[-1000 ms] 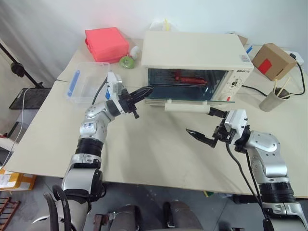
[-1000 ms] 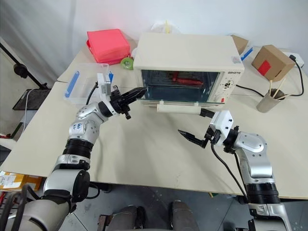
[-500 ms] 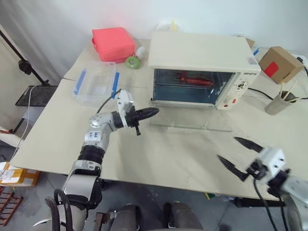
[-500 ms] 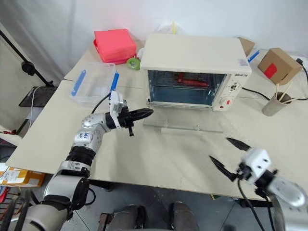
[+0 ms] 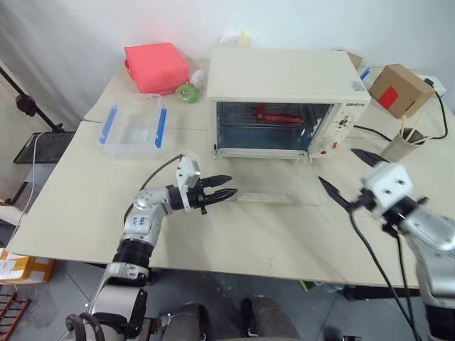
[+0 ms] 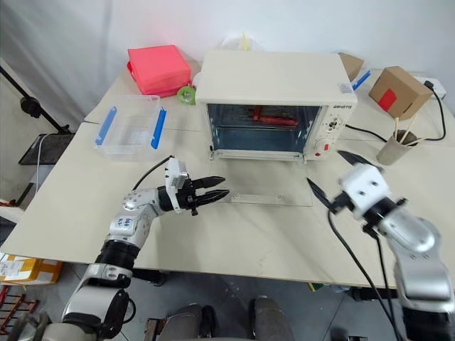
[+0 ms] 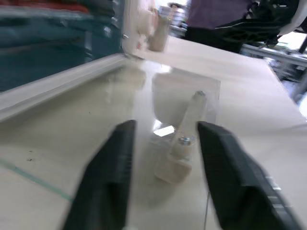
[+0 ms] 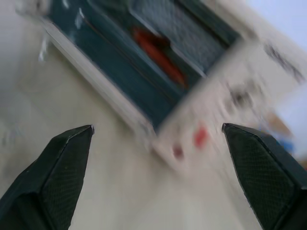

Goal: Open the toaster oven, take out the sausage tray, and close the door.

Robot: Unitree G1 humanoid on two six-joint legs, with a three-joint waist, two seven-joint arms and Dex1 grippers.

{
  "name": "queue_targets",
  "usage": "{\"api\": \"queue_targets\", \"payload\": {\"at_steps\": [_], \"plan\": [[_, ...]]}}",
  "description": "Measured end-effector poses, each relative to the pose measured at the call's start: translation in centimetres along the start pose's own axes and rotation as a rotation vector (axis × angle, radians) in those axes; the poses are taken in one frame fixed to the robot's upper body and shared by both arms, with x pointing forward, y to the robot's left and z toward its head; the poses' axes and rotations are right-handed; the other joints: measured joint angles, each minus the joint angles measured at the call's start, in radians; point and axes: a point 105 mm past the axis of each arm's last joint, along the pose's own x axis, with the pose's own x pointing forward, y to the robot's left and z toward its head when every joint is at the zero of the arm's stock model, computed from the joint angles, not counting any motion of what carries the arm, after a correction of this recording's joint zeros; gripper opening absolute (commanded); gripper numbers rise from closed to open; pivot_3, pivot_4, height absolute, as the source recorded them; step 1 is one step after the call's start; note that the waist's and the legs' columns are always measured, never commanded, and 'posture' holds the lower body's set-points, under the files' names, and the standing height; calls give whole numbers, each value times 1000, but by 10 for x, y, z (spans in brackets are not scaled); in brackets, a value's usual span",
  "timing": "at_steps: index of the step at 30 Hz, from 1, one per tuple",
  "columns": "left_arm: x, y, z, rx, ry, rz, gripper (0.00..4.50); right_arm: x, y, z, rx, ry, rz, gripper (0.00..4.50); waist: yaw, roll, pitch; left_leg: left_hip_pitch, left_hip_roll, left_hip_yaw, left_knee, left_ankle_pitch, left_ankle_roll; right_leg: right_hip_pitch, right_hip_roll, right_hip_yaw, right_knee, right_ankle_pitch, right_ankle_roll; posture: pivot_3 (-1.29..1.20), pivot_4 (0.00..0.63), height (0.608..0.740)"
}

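Door [image 5: 274, 186] lay flat on tabletop [image 5: 234, 234]; sausage tray [image 5: 281, 114] sat deep in toaster oven [image 5: 288, 74], long axis side-to-side. Left gripper [image 5: 226, 187] jaws parted at handle's left end, right gripper [image 5: 348, 174] spread wide, nearer the opening.

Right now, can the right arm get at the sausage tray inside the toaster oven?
Probably yes. The door lies folded flat on the table, so the toaster oven stands open, and the sausage tray sits at the back of the cavity. The right gripper, jaws wide open, hovers off the front right corner with nothing between.
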Motion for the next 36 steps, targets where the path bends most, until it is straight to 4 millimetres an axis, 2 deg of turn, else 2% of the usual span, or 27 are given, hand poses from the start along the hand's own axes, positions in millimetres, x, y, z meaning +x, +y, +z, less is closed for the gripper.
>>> {"api": "queue_targets", "payload": {"at_steps": [2, 4, 5, 9, 13, 15, 18, 29, 32, 36], "plan": [[-6, 2, 5, 12, -21, 37, 3685, 17, 5, 3, -32, -26, 18, 4500, 2, 0, 0, 0, 0, -1, 0, 0, 0, 0, 0, -1, 0, 0, 0, 0, 150, 740], [-20, 2, 8, 27, -39, 82, 4328, 44, 10, 9, -62, -67, 27, 4500, -6, 0, 0, -1, 0, 1, 1, 0, 0, -1, -1, 0, 0, 0, 0, 0, 150, 740], [-23, 0, 9, 34, -46, 91, 4465, 56, 14, 10, -80, -76, 34, 4500, -5, 0, 0, -1, 0, 1, 1, 0, 0, -1, -1, 0, 0, 0, 0, 0, 150, 740], [-45, -9, 11, 56, -87, 193, 4465, 117, 25, 14, -216, -74, 51, 4500, -26, 0, 0, 0, 0, 0, 1, 0, 0, -1, -1, -1, 3, 0, 0, 0, 150, 740], [-58, -8, 17, 91, -119, 297, 4465, 151, 22, 7, -371, -10, 29, 4500, -23, 0, 0, -1, 0, -1, 1, 0, 0, -2, -2, -2, 3, 0, 0, 0, 150, 740], [-60, -9, 19, 94, -127, 319, 4465, 161, 25, 6, -400, -4, 21, 4500, -25, 0, 0, -2, 0, -1, 1, -1, 1, -1, -3, -2, 2, 0, 0, 0, 150, 740], [-61, -12, 18, 87, -132, 337, 4500, 169, 29, 6, -433, -13, 17, 3834, -30, 0, 0, -3, 0, -1, 1, -1, 1, -2, -3, -2, 3, 0, 0, 0, 150, 740], [-60, -13, 21, 88, -144, 349, 4500, 180, 35, 7, -539, -18, 5, 36, -34, 0, 0, -3, 0, -1, 1, -1, 1, -2, -2, -3, 3, 0, 0, 0, 150, 740], [-49, -12, 27, 96, -161, 293, 4500, 181, 34, 9, -555, -23, 7, 36, -34, 0, 0, -3, 0, -1, 3, 0, 1, -1, -2, -3, 3, 0, 0, 0, 150, 740], [-23, 8, 54, 134, -205, 201, 4500, 181, 35, 11, -566, -34, 4, 36, -34, 0, 0, -3, 0, -1, 4, 0, 1, -2, -2, -3, 4, 0, 0, 0, 150, 740]]}}
